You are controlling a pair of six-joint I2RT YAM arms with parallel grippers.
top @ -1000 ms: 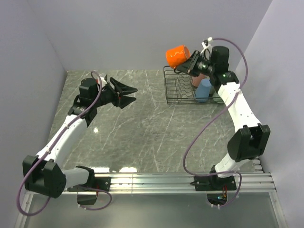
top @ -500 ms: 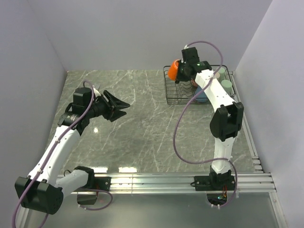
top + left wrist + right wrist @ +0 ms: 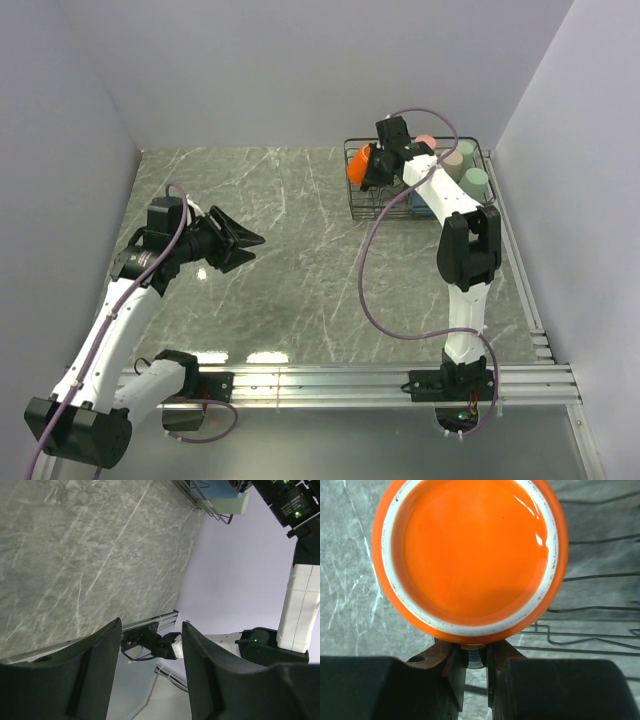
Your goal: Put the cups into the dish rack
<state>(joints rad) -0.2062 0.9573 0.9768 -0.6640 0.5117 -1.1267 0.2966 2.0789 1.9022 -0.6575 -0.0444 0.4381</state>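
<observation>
Jaws of the right gripper point(image 3: 475, 661) are clenched on the orange mug point(image 3: 470, 555). The arm is stretched far forward, its wrist bent over the left end of the dish rack point(image 3: 352, 205). The mug hangs at that left edge, closed base toward the wrist camera, glossy orange inside a scuffed white rim. Well left of the rack, the bent left arm points its left gripper point(image 3: 243, 240) toward the rack, jaws spread and empty.
</observation>
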